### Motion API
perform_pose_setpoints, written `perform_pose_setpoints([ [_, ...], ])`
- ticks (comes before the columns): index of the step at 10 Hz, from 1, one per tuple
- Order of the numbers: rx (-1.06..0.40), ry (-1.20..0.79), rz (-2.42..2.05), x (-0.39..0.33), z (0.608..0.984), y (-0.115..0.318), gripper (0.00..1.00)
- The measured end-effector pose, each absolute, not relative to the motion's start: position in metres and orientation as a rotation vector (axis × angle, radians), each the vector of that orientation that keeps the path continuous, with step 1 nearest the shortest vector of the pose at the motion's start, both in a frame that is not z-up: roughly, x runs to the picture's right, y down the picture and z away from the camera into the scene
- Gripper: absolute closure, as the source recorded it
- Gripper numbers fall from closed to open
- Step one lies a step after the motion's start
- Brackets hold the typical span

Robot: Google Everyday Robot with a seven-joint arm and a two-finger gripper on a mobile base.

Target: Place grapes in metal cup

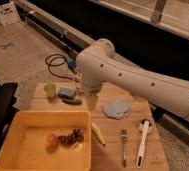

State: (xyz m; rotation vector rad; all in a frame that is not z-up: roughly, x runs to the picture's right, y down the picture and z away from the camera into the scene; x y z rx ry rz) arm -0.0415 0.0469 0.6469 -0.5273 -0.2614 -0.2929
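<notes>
The tray (40, 116) looks glossy plastic, the table (110, 137) matt, probably wood.

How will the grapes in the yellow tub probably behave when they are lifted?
The grapes look like a lumpy, loose bunch, so they probably sag and berries may drop off. They seem small, likely light and easily crushed. They lie beside the orange fruit, which might roll. The gripper is in view at the end of the arm, over the table's far side.
</notes>
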Motion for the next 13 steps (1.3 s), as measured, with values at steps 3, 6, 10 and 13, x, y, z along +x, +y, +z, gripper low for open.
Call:
perform_pose_setpoints([
  [3, -0.578, -0.343, -0.388, -0.081, 0.649, 0.085, 0.31],
  [6, -0.642, -0.399, -0.437, -0.093, 0.651, 0.111, 0.31],
  [10, -0.662, -0.419, -0.442, -0.091, 0.652, 0.116, 0.31],
  [13, -0.661, -0.412, -0.444, -0.093, 0.653, 0.115, 0.31],
])
